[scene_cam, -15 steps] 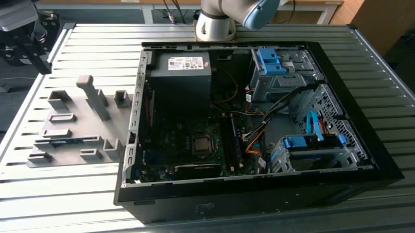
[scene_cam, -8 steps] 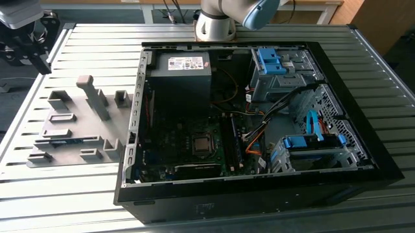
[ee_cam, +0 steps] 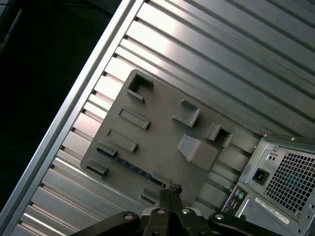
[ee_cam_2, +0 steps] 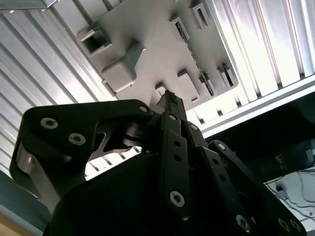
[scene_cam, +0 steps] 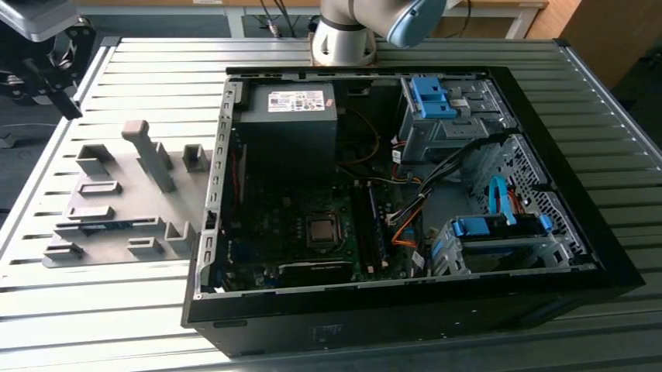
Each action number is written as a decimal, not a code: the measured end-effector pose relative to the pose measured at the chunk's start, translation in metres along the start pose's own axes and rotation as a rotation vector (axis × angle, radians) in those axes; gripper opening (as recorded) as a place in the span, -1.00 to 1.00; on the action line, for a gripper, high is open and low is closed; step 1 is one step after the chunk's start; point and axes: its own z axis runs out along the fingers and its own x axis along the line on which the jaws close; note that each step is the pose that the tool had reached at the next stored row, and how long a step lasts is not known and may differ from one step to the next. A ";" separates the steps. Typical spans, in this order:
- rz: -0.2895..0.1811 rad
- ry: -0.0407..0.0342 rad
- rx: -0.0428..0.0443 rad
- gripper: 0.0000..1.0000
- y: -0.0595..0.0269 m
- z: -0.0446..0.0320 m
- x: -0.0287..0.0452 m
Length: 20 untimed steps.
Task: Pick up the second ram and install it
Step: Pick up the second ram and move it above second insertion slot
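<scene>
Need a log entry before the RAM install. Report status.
End effector shut, empty, above fixture. Ram seated in fixture slot, untouched. Nothing covering it.

The black, jointed metal claw (ee_cam_2: pixel 170 97) has a matt finish, with shinier steel screw heads (ee_cam_2: pixel 177 198) set in its links. Beneath it lies the flat grey plastic holder plate (ee_cam: pixel 157 132), matt and faintly grainy, its raised pockets of the same material. Near the claw's tip, the thin blue circuit-board stick (ee_cam: pixel 130 164) sits in that plate, too slight to judge its sheen. Under both, the ribbed bare-aluminium table (ee_cam: pixel 206 44) is smooth and throws bright glare. Beside the claw, the black computer case (ee_cam: pixel 290 177) shows a perforated grey sheet-metal back. In the exterior view its chunky light-blue clips (scene_cam: pixel 429 97) are smooth plastic.
</scene>
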 end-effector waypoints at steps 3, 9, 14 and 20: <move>-0.045 0.0005 -0.0011 -0.79 0.0001 0.0003 0.0002; -0.131 0.0011 -0.0033 -0.79 0.0005 0.0010 0.0009; -0.180 0.0018 -0.0045 -0.79 0.0013 0.0010 0.0023; -0.188 0.0019 -0.0047 -0.79 0.0016 0.0010 0.0029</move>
